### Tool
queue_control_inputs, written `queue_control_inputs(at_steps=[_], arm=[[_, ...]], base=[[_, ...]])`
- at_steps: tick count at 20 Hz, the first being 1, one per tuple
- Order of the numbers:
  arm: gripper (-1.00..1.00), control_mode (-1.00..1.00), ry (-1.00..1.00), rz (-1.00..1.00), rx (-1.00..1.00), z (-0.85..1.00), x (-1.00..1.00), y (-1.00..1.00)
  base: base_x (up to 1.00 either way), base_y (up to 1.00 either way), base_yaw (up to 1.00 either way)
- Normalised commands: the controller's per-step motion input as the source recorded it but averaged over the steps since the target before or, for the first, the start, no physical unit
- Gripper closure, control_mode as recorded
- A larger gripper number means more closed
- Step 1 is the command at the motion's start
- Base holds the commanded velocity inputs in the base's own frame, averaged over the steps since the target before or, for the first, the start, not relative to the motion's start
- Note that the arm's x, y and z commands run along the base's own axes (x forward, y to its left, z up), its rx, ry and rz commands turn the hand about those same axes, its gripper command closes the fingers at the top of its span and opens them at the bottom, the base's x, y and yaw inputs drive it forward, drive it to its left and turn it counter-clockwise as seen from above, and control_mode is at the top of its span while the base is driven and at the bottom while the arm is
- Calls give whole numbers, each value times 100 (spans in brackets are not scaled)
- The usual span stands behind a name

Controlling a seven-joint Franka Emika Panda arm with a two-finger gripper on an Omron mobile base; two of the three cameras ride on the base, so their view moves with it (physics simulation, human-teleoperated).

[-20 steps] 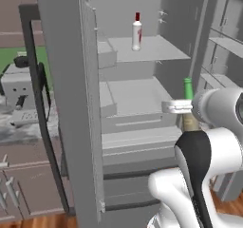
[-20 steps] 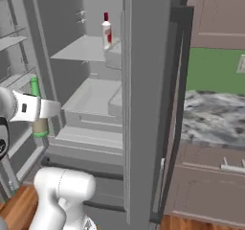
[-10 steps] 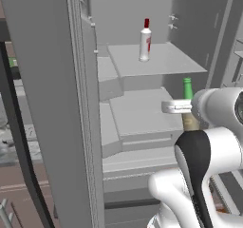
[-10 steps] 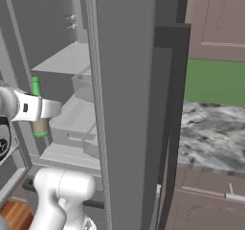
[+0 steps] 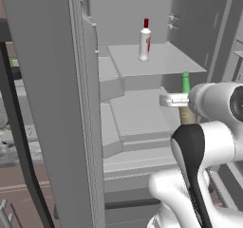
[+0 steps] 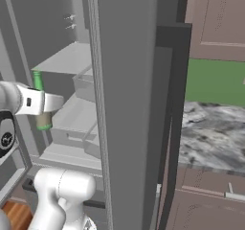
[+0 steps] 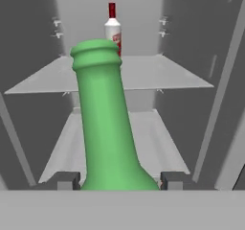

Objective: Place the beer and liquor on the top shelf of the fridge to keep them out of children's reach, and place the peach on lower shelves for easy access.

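Both base views have shifted nearer the fridge (image 5: 57,103); gripper (image 7: 117,181) apparently stays clamped on beer (image 7: 107,123).

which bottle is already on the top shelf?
The liquor, white with a red cap, stands on the top shelf. The green beer is in the gripper.

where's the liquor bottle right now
The liquor stands upright on the top shelf inside the fridge, toward its back, above the beer.
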Motion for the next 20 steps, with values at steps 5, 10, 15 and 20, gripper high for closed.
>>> queue_control_inputs(at_steps=[5, 10, 15, 20], arm=[[100, -100, -19, 4, 1, 40, 34, 0], [100, -100, -8, 0, 0, 56, 34, 0], [100, -100, 0, 2, 0, 38, 38, 3], [100, -100, 0, 2, 0, 12, 40, 0]], base=[[0, 0, 0], [0, 0, 0], [0, 0, 0], [0, 0, 0]])
